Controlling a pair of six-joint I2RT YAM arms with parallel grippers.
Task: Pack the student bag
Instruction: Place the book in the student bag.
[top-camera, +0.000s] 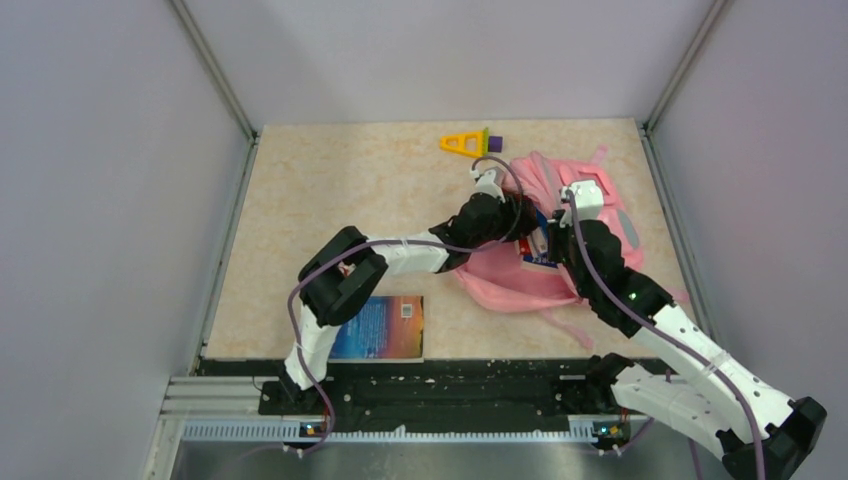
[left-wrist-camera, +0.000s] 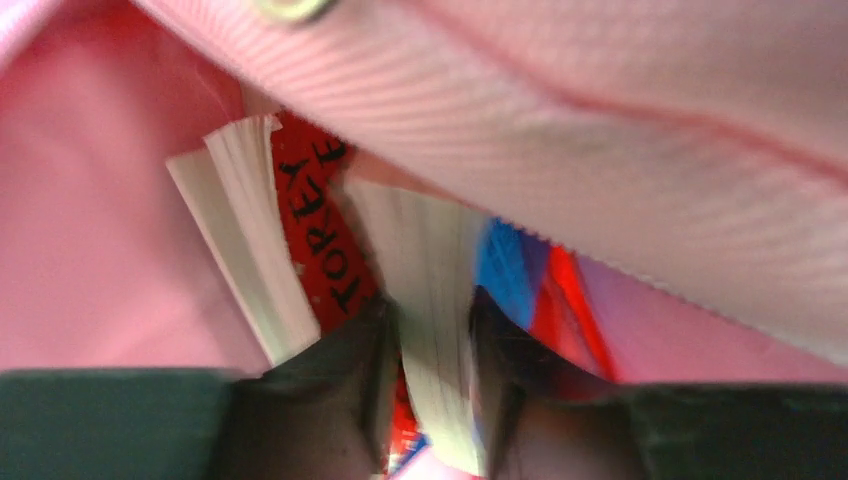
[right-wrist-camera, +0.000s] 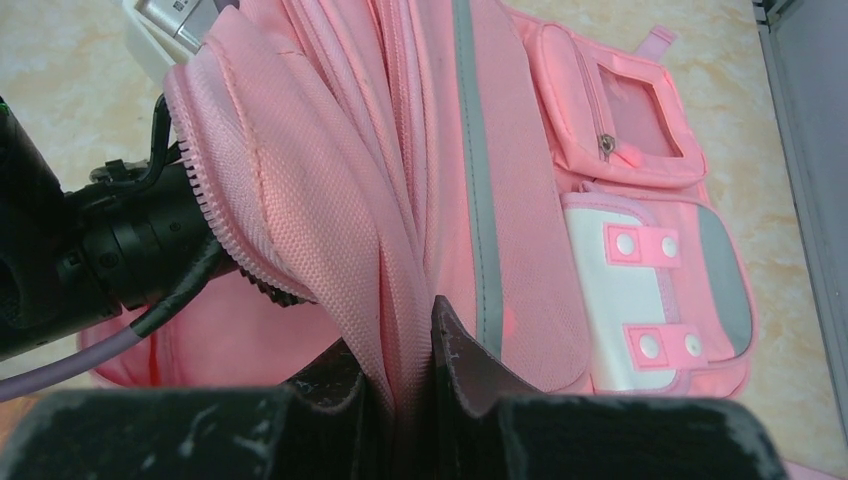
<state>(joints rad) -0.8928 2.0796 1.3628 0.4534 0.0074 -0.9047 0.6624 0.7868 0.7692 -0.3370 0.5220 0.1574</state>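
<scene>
My left tool (left-wrist-camera: 432, 400) is inside the student bag (right-wrist-camera: 520, 200), its two fingers opening around the white page edge of a book (left-wrist-camera: 425, 270) that stands between them. Just beside that one, to the left in my wrist view, is a red-covered book (left-wrist-camera: 315, 230) with black lettering, also within the pink lining. My right tool (right-wrist-camera: 412, 385) is pinched shut on a fold of the bag's pink fabric at the zip edge of the opening, with the front pockets and the white patch lying beyond it. The bag lies on the right part of the surface (top-camera: 330, 190), both my arms reaching onto it. A blue book (top-camera: 385, 327) lies flat at the near edge, partly under my left arm. A yellow triangle (top-camera: 462, 143) with a purple end sits near the far edge, just beyond the bag.
</scene>
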